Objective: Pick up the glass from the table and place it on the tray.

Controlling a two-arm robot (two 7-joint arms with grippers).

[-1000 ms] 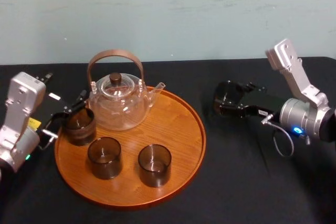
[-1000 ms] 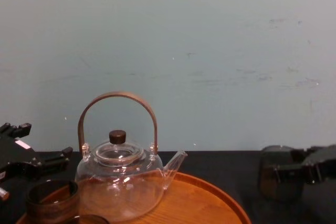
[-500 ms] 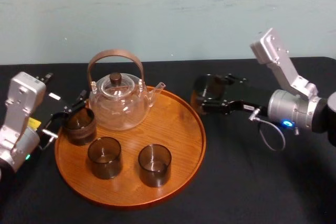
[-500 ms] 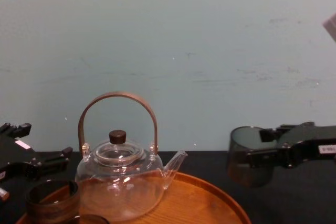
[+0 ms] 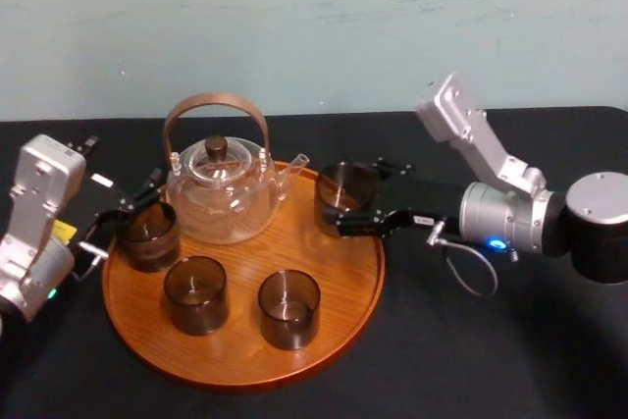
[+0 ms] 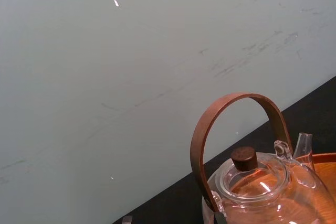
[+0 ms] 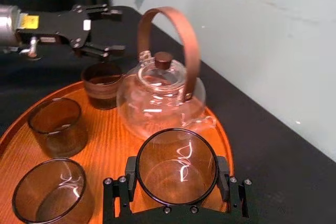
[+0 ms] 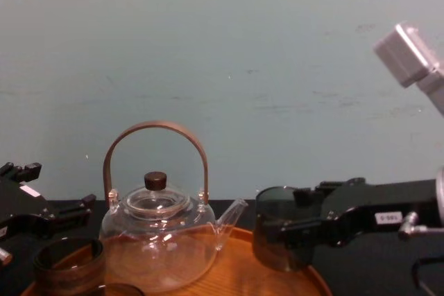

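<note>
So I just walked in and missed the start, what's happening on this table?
The right gripper has its fingers shut on a smoky brown glass and holds it over the right rear part of the tray, beside the teapot; whether it touches down is unclear. Three similar glasses sit on the tray. The left gripper sits open at the tray's left edge.

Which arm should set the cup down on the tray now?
Right. The right gripper holds the glass in its jaws over the tray, beside the teapot; the left gripper sits open by the tray's left edge.
</note>
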